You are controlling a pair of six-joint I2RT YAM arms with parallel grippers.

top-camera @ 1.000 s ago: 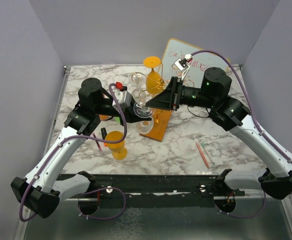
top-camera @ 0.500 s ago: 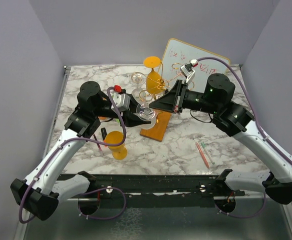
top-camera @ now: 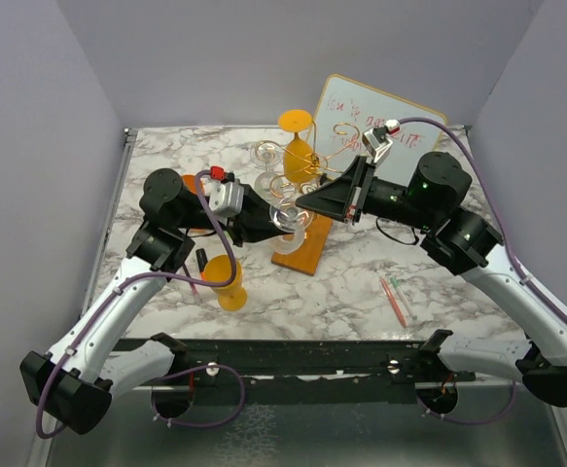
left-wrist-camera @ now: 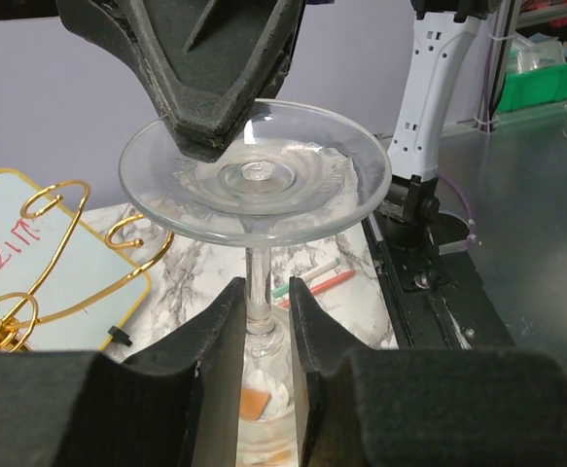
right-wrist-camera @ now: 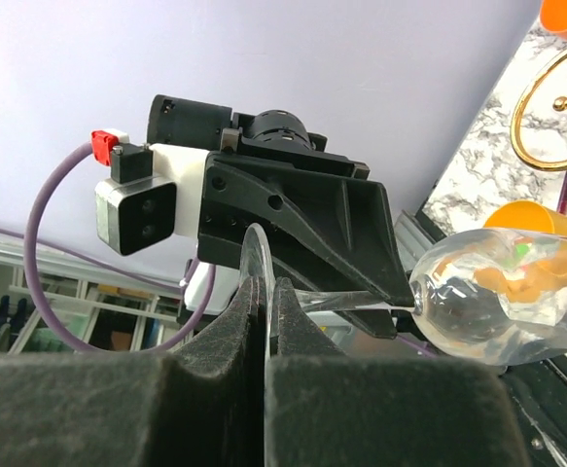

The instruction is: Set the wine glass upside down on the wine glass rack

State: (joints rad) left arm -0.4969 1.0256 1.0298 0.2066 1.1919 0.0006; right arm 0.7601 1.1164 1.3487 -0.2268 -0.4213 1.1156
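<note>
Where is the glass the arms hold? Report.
The glass is mid-table in the top view, between the left tool and right tool, just left of the rack.

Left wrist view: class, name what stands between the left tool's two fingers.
Left wrist view: the stem of the wine glass stands inside the left tool; its foot, above, is pinched by the right tool.
</note>
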